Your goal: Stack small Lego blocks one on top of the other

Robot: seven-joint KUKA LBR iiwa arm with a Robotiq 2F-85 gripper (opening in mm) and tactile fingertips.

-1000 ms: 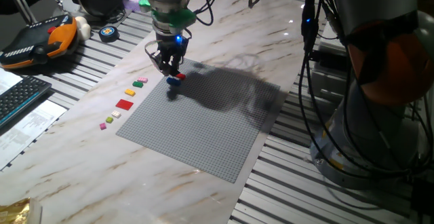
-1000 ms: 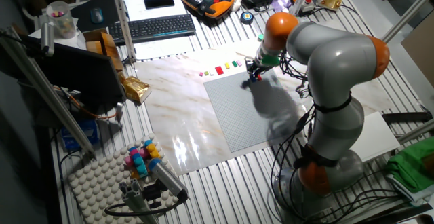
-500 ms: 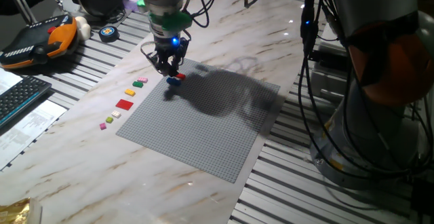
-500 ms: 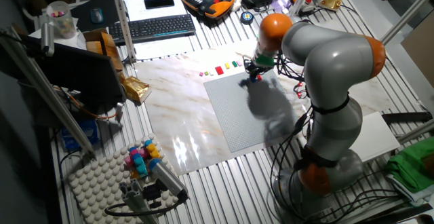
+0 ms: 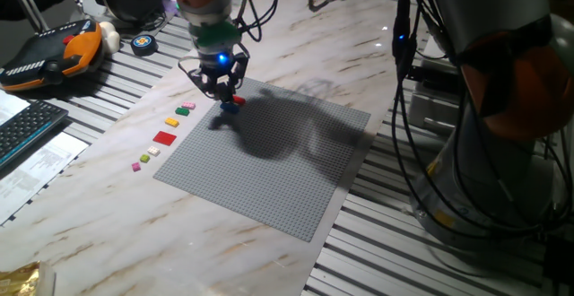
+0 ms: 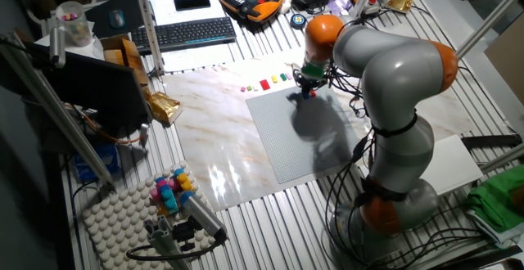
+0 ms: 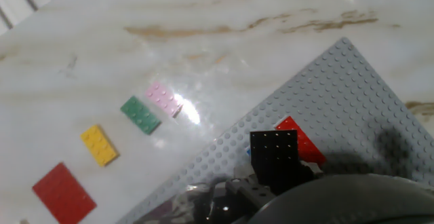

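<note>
Where the arm hangs: low over the far corner of the grey studded plate (image 5: 269,166), gripper (image 5: 222,88) pointing down at the small bricks.
Black block: the black dotted block (image 7: 274,153) at the bottom of the hand view is the gripper's own fingertip, with the blue brick seemingly clamped in the jaws, though the fingers are too dark to be sure.
Red brick: the red Lego block (image 7: 299,142) lies on the plate, partly hidden behind the black fingertip.
Blue brick: the blue Lego block (image 7: 249,153) shows only as a sliver beside the black fingertip; whether red sits on it I cannot tell.
Spare pieces: pink piece (image 7: 165,99), green piece (image 7: 141,115), yellow piece (image 7: 100,145) and the wider red square piece (image 7: 64,193) lie in a row on the marble worktop (image 5: 108,206), apart from the plate.
Risk: the blue brick looks offset from the red one, so pressing down may miss the studs, tip the stack or shove it sideways.
Risk two: a weak pinch could let the brick twist.
</note>
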